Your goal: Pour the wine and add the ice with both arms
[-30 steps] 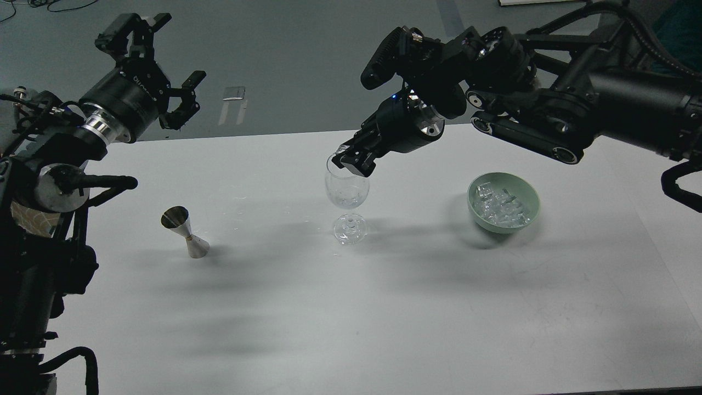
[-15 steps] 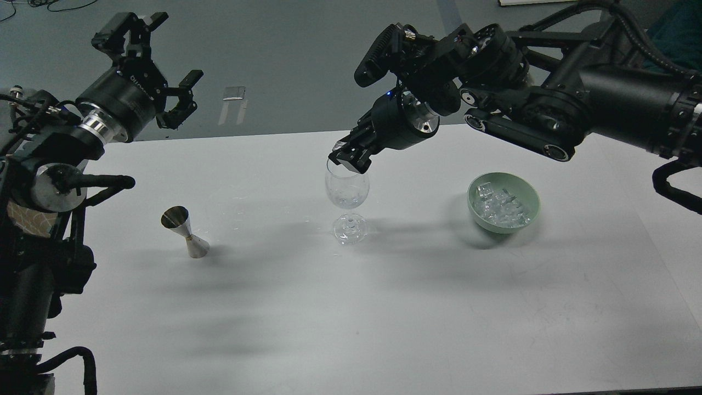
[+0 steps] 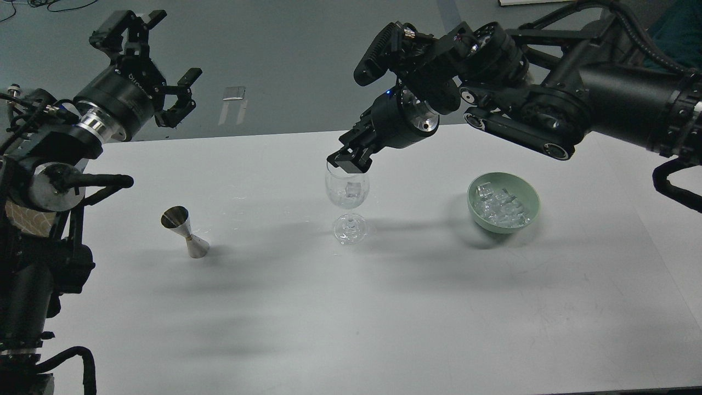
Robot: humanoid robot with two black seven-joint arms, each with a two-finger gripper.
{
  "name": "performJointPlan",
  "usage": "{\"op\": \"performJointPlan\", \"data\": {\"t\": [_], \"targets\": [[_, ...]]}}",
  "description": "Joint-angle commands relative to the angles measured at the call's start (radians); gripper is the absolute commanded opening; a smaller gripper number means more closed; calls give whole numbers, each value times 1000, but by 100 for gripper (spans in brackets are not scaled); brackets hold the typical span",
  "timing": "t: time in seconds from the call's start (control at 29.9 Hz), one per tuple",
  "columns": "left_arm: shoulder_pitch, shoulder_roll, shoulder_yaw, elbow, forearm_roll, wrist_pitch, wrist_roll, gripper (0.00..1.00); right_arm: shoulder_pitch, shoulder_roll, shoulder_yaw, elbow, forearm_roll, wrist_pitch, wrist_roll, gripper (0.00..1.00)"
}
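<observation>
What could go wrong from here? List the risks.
1. The right gripper hangs right at the wine glass rim; pulling away sideways could tip the tall glass.
2. More ice dropped from that height might splash or chip it.
3. The jigger stands near the left arm's path.

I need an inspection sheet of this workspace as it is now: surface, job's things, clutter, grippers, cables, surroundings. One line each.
Surface: white table, small droplets near the jigger.
Job's things: wine glass upright, one ice cube inside; green bowl holds more ice; steel jigger stands at the left.
Clutter: nothing seen.
Grippers: left gripper open, raised off the table; right gripper over the glass rim, jaw state unclear.
Cables: black loops on the right arm.
Surroundings: grey floor beyond the table.
</observation>
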State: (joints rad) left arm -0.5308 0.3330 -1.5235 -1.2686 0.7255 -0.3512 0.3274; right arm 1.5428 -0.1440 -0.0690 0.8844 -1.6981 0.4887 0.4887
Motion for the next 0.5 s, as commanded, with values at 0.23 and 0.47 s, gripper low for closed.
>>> {"op": "performJointPlan", "data": {"t": [0.23, 0.47], "targets": [[-14, 20, 0, 1, -49, -3, 16, 98, 17, -11, 156, -126, 202, 0, 0, 100], [-55, 23, 6, 18, -92, -15, 2, 98, -21, -49, 261, -229, 409, -137, 0, 100]]}}
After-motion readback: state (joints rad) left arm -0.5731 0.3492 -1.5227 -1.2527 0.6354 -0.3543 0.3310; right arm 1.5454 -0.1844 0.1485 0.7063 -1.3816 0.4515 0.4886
